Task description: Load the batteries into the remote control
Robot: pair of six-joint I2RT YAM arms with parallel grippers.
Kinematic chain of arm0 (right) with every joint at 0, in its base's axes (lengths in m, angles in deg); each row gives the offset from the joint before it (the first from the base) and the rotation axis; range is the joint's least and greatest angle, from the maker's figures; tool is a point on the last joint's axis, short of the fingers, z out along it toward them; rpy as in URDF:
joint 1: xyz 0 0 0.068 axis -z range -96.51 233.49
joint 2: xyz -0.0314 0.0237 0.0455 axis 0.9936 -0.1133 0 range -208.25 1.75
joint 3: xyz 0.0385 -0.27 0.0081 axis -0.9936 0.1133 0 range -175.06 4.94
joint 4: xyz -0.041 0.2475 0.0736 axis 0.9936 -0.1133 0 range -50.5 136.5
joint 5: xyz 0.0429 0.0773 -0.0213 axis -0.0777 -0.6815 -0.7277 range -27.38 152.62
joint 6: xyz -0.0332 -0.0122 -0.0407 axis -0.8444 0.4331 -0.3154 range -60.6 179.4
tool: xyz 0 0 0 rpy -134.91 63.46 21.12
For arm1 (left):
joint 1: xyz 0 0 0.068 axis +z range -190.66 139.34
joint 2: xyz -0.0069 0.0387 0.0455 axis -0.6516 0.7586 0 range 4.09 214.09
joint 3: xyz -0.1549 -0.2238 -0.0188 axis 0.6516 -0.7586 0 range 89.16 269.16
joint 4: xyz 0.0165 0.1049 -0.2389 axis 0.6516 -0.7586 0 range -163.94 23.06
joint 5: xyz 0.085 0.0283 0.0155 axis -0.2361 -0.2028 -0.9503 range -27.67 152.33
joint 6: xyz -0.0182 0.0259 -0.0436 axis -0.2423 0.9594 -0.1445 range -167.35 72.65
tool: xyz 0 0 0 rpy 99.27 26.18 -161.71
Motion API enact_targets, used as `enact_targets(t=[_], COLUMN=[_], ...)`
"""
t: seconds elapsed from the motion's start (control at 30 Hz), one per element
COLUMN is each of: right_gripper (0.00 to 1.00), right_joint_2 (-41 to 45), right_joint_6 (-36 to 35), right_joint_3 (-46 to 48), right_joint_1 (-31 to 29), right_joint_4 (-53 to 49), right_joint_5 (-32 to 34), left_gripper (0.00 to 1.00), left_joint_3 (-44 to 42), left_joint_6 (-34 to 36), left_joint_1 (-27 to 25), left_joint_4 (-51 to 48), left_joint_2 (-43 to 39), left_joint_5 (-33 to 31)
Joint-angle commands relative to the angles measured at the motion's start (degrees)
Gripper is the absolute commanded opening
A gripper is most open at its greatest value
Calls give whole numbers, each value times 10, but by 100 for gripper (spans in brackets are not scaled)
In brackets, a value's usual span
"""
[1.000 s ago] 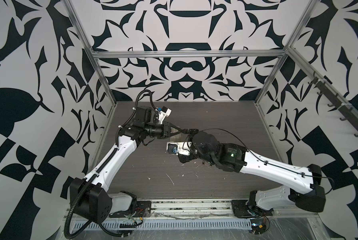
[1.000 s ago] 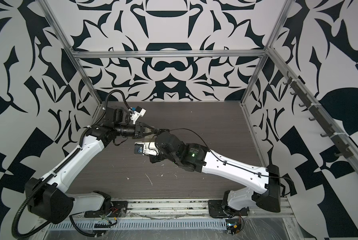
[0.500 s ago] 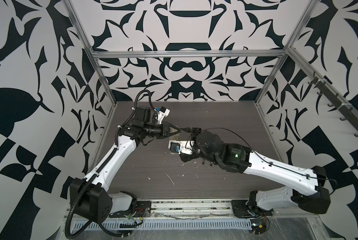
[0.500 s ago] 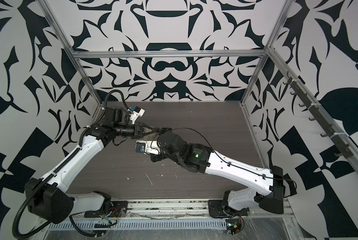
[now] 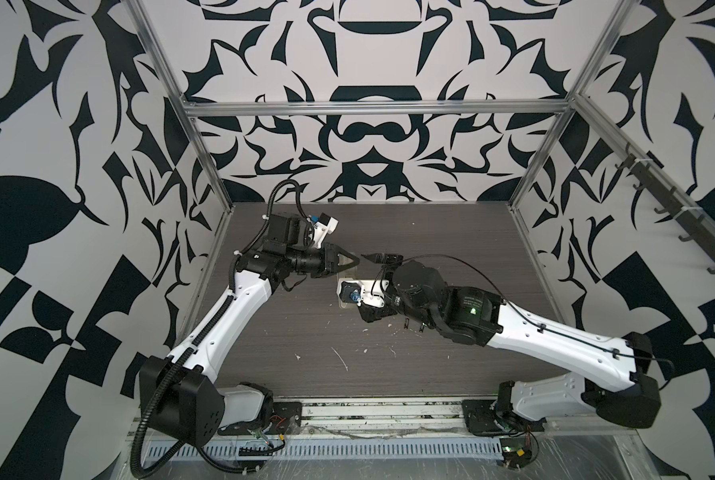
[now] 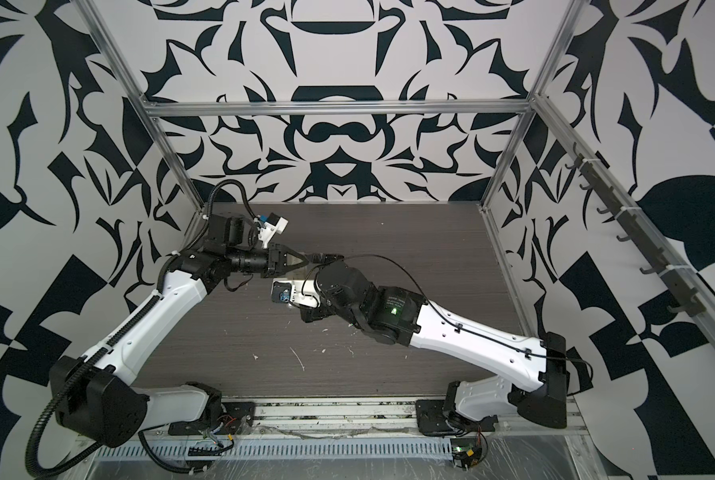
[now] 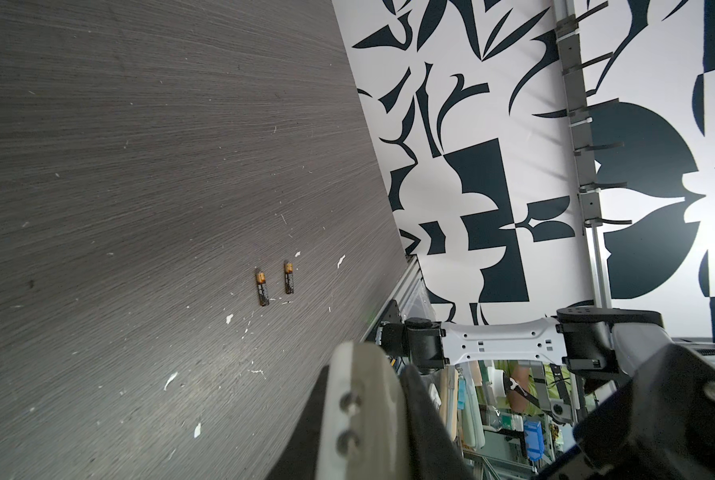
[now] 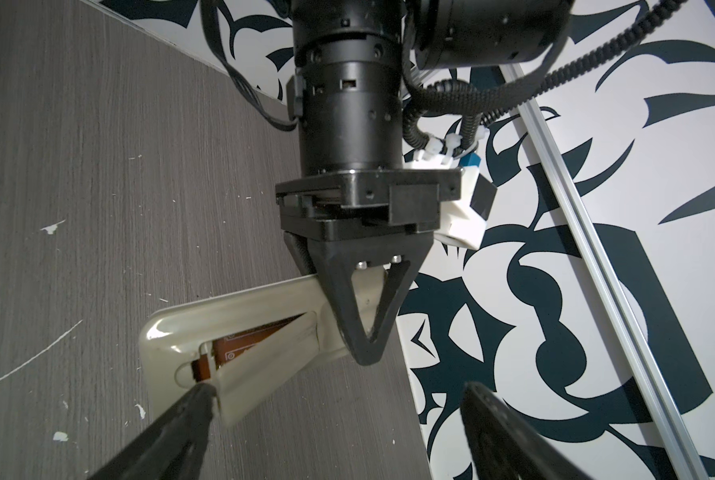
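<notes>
Two batteries (image 7: 262, 289) lie on bench (image 7: 140, 166); remote control (image 8: 264, 299) clamped in left fingers (image 8: 347, 307), cover (image 8: 264, 353) half-lifted; right fingers (image 8: 189, 407) spread wide, empty, tip at its edge. Next, likely: pry it free.

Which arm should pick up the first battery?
Right. The right claw is open and the batteries lie on its side of the table; the left claw is shut, tip over the remote control.

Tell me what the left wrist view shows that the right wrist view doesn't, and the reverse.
Only left wrist: two slim dark batteries with gold ends, lying side by side, apart. Only right wrist: the pale rectangular remote control's back, its battery recess partly open. Both: the dark grey wood-grain table with white flecks and the black-and-white patterned wall.
</notes>
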Motion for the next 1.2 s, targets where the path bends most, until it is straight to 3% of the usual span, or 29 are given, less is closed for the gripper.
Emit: enact_targets(t=[0.0, 0.57, 1.17], right_gripper=[96, 97, 99], right_joint_2=[-5, -19, -19], right_joint_6=[16, 42, 58], right_joint_3=[-6, 1, 1], right_joint_1=[21, 21, 18], right_joint_4=[42, 32, 19], right_joint_5=[45, 18, -4], left_gripper=[0, 0, 0], left_joint_3=[-6, -48, -62], left_joint_6=[-6, -70, -83], left_joint_1=[-3, 15, 18], left_joint_4=[-33, 60, 81], left_joint_2=[-11, -13, -13], left_joint_5=[59, 68, 51])
